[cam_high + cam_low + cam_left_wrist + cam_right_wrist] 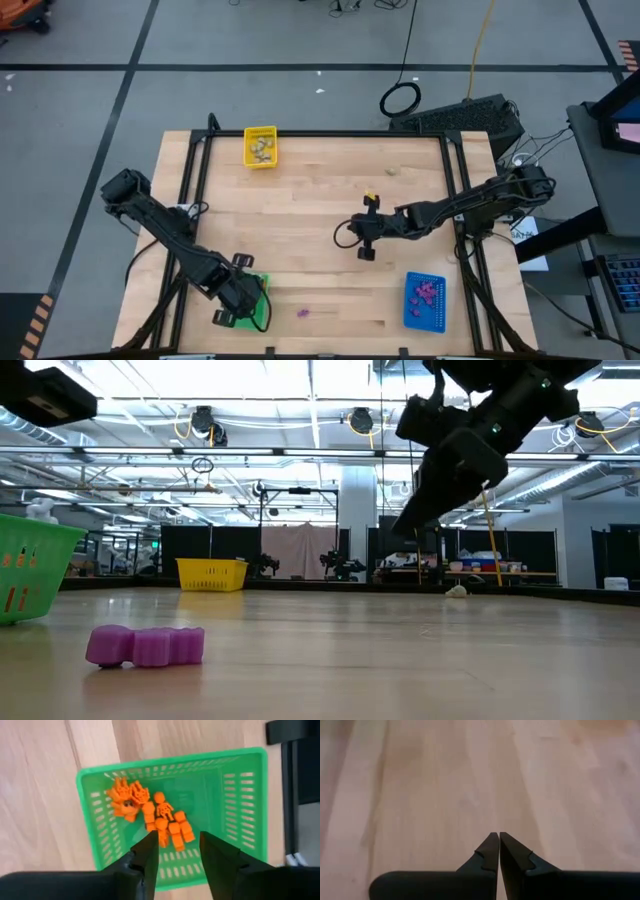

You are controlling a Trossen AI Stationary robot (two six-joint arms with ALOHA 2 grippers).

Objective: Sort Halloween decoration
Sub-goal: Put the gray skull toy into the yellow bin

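**Orange drop over the green tray**

The left gripper point(177, 847) is held over the green slotted plastic tray point(240, 795), jaws apart, above small orange trinkets point(160, 817). The right gripper point(498, 847), jaws together, is held mid-table. A purple trinket point(145, 646) lying loose on the wooden table point(320, 190) is judged next for pickup.

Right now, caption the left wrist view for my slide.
Open left gripper above green tray holding orange trinkets.

Bare table point(320, 200) between trays; lone purple trinket point(303, 312) near green tray point(262, 300).
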